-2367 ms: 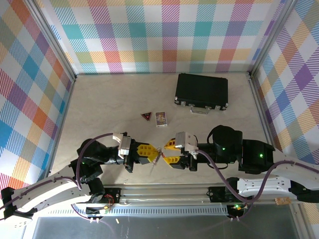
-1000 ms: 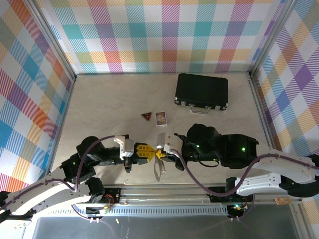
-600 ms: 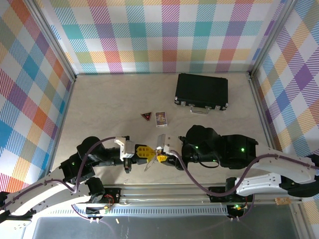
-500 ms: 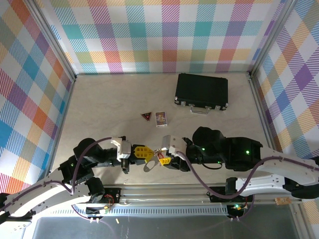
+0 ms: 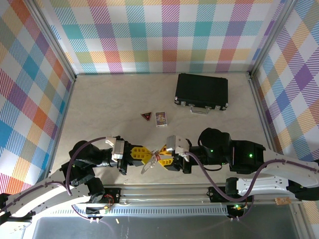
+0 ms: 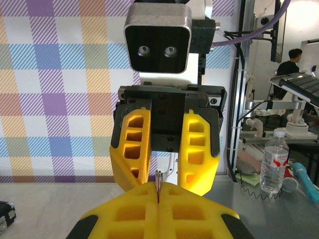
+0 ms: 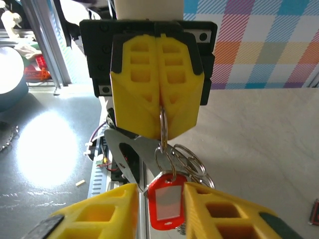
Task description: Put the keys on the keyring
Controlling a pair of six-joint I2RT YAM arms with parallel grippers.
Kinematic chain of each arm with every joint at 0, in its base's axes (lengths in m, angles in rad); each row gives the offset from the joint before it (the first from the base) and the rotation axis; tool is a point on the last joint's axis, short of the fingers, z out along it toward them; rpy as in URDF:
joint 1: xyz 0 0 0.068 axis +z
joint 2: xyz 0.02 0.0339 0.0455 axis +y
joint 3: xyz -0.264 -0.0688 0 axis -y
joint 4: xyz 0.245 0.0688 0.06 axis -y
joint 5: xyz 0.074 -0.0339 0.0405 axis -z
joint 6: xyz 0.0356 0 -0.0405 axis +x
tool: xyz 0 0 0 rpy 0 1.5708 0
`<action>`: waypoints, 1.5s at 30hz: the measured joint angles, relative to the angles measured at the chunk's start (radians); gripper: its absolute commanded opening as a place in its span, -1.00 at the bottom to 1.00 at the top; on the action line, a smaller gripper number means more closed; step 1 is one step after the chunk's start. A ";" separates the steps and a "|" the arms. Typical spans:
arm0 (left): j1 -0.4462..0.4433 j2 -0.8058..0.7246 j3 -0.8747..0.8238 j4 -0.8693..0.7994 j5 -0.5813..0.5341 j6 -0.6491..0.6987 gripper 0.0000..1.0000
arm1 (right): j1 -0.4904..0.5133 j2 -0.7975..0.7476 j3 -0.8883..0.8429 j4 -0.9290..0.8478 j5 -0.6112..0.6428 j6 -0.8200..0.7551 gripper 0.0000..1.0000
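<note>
Silver keyring (image 7: 127,158) hangs over the near middle of the table (image 5: 109,109), pinched by the pressed-together left gripper (image 7: 159,132), while the right gripper (image 7: 160,188), spread around the red-tagged key (image 7: 167,201), could close crookedly and tug everything loose.

The right gripper (image 5: 163,158) now sits further right in the frame, jaws parted instead of closed. The keyring (image 5: 147,167) and keys (image 7: 167,199) now hang from the left gripper (image 5: 149,157), itself shifted toward lower left.
</note>
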 measured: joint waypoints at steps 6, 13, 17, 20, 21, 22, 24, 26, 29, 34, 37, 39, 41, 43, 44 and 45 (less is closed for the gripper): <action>0.000 0.003 -0.001 0.011 0.017 -0.008 -1.00 | 0.000 0.001 -0.008 0.024 -0.011 0.001 -0.64; 0.000 0.013 -0.001 0.036 0.027 -0.025 -1.00 | 0.000 0.005 -0.010 0.031 -0.011 0.001 -0.72; 0.000 0.011 -0.001 0.037 0.026 -0.029 -1.00 | 0.000 0.007 -0.010 0.030 -0.011 0.001 -0.71; 0.000 0.006 -0.002 0.036 0.023 -0.029 -1.00 | 0.000 0.004 -0.010 0.030 -0.011 0.002 -0.56; 0.000 0.004 -0.002 0.037 0.022 -0.029 -1.00 | 0.000 0.000 -0.012 0.031 -0.010 0.002 -0.48; 0.000 0.000 -0.003 0.037 0.020 -0.029 -1.00 | 0.000 -0.008 -0.016 0.031 -0.011 0.005 -0.40; 0.000 -0.005 -0.007 0.037 0.016 -0.029 -1.00 | 0.000 -0.024 -0.024 0.030 -0.011 0.006 -0.29; 0.000 -0.007 -0.008 0.037 0.014 -0.029 -1.00 | 0.000 -0.040 -0.033 0.031 -0.012 0.010 -0.22; 0.000 -0.007 -0.012 0.038 0.014 -0.029 -1.00 | 0.000 -0.045 -0.042 0.033 -0.012 0.015 -0.20; 0.000 -0.007 -0.014 0.042 0.005 -0.030 -1.00 | 0.000 -0.041 -0.076 0.046 -0.014 0.017 -0.21; 0.000 -0.007 -0.018 0.055 -0.002 -0.033 -1.00 | 0.000 -0.035 -0.085 0.057 -0.021 0.018 -0.20; 0.000 -0.007 -0.019 0.059 -0.003 -0.034 -1.00 | 0.000 -0.029 -0.086 0.068 -0.024 0.019 -0.18; 0.000 -0.007 -0.019 0.060 -0.004 -0.038 -1.00 | 0.000 -0.021 -0.087 0.083 -0.024 0.020 -0.18; 0.000 -0.007 -0.020 0.061 -0.004 -0.045 -1.00 | 0.000 -0.014 -0.087 0.098 -0.024 0.020 -0.18; 0.000 -0.007 -0.020 0.061 -0.004 -0.047 -1.00 | 0.000 -0.012 -0.088 0.106 -0.023 0.020 -0.18; 0.000 -0.007 -0.021 0.061 -0.004 -0.049 -1.00 | 0.000 -0.011 -0.092 0.116 -0.023 0.020 -0.19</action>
